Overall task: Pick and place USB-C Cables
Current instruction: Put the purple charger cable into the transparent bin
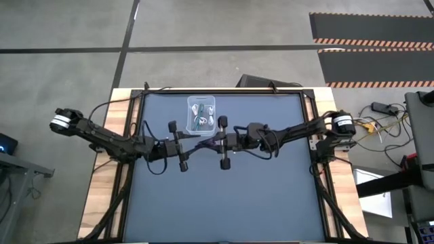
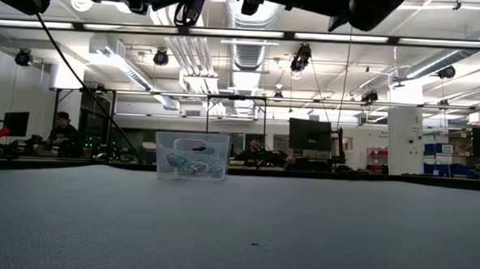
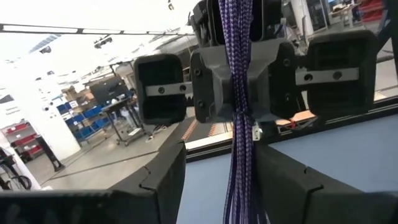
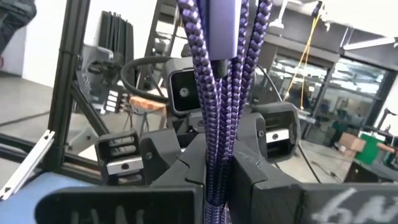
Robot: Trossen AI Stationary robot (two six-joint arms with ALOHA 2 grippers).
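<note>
Purple cable (image 4: pixel 217 118): dark purple braided bundle, held in mid-air between the two arms above the worktop's (image 1: pixel 224 203) middle, just short of the bin
Left end effector (image 1: pixel 178 145): raised over the worktop centre, fingers part open around the purple cable
Right end effector (image 1: pixel 223 143): facing the left one, fingers pinched on the same bundle
Bin (image 1: pixel 201 114): clear, at the worktop's far edge, near both end effectors
Other cables (image 1: pixel 201 116): white and teal bundles lay inside the bin
Step in hand: judged a hand-over or joint carry of the last cable toward the bin
Doing it well: one end effector should let go only once the other's hold was sure; carry the bundle over the bin's opening, lower it inside the walls, then open
Risk: the loose end could snag on the bin rim
</note>
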